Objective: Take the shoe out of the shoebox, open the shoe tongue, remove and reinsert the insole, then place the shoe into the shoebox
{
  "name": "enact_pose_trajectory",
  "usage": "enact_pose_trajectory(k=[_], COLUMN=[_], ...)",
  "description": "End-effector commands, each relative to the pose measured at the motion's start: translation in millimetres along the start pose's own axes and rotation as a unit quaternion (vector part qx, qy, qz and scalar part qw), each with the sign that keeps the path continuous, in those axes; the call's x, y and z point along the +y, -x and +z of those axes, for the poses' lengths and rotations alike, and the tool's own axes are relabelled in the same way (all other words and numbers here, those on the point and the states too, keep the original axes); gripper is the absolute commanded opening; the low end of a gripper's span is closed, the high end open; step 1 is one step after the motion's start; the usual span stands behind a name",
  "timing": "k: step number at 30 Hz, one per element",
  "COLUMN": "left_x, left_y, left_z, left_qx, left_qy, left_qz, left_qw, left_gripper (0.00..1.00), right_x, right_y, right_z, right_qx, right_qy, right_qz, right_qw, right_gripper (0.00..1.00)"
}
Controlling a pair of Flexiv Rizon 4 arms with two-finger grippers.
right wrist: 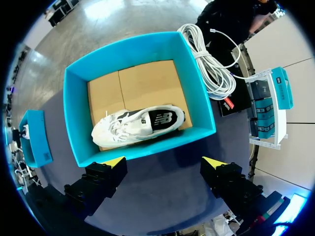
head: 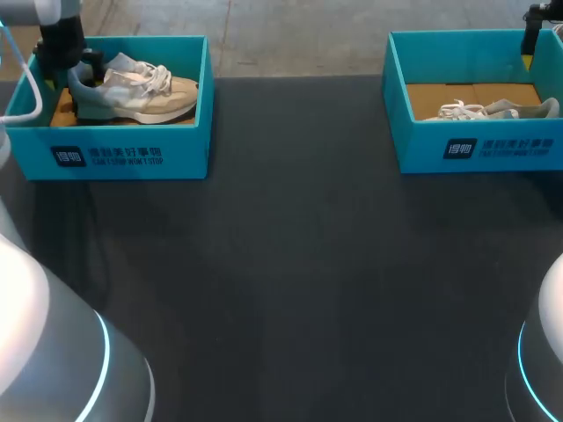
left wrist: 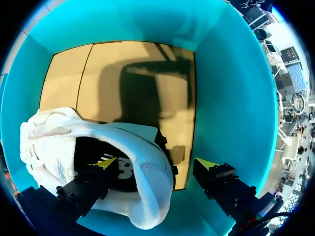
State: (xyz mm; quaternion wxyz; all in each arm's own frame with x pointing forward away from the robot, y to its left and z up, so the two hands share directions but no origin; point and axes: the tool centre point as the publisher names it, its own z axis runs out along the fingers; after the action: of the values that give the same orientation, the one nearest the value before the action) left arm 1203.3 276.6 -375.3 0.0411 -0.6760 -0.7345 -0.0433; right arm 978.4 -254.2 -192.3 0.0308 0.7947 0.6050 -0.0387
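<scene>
Your left gripper (left wrist: pixel 156 163) sits wide open, straddling the heel of the shoe (left wrist: pixel 49 147) in the box (left wrist: pixel 231 98), looks ready to pinch and lift.

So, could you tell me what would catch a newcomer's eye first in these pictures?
Two teal boxes stand at the far corners of the table: the left box holds a beige shoe, the right box a white shoe. The left gripper is down in its box, open, one finger inside the beige shoe's heel opening; the right gripper hangs open above the right box.
</scene>
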Motion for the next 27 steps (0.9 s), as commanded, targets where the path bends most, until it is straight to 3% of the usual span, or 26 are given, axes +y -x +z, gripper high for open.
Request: enact_pose_trajectory(k=[1,13,15,18,20,25,27], left_x=[11,6,6,5,5,1,0], left_y=[-1.0,3.1,3.4,3.7,3.7,3.0,2.7], left_z=[4,14,14,15,15,17,17], left_qx=[-0.001,0.006,0.006,0.006,0.006,0.007,0.007], left_qy=[-0.007,-0.01,-0.01,-0.011,-0.012,-0.013,-0.013], left_qz=[-0.001,0.007,0.008,0.007,0.007,0.008,0.009], left_qw=[1.0,1.0,1.0,1.0,1.0,1.0,1.0], left_gripper=[1.0,1.0,0.95,0.73,0.49,0.27,0.0], right_x=[-0.1,-0.1,-0.1,-0.1,-0.1,-0.1,-0.1], right_y=[0.0,0.0,0.0,0.0,0.0,0.0,0.0], right_z=[0,0,0,0,0,0,0], right_qx=[0.0,0.0,0.0,0.0,0.0,0.0,0.0], right_qy=[0.0,0.0,0.0,0.0,0.0,0.0,0.0], right_qz=[0.0,0.0,0.0,0.0,0.0,0.0,0.0], right_qw=[1.0,1.0,1.0,1.0,1.0,1.0,1.0], right_gripper=[1.0,1.0,1.0,1.0,1.0,1.0,1.0])
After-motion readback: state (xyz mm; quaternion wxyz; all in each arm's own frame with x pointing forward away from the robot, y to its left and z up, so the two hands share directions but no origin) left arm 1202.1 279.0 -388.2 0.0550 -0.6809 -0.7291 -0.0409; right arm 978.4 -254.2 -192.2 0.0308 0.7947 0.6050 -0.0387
